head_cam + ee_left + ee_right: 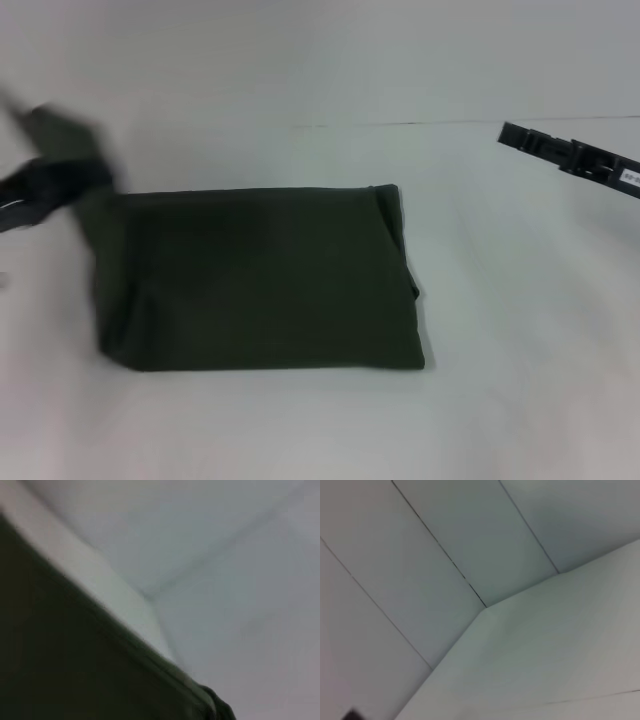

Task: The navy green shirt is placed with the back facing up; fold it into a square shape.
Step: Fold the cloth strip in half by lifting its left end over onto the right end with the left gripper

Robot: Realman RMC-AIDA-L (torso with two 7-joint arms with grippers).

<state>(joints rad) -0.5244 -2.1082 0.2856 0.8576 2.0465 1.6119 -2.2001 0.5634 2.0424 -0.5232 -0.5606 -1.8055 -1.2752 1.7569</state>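
Matt cloth shirt (260, 280), smooth table (520, 330)

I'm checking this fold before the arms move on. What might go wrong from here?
The left gripper is at the far left corner of the navy green shirt, where the cloth rises toward it; if it pulls away while caught, the fold could drag open. The shirt's right edge looks bunched and uneven, so the shape may end up lopsided. The right gripper is away at the far right and cannot steady the cloth.

The head view looks forward and down on the white counter (300, 430) from above. The left wrist view is very near the navy green shirt (60, 645), which both views share. The right wrist view faces only pale panels.
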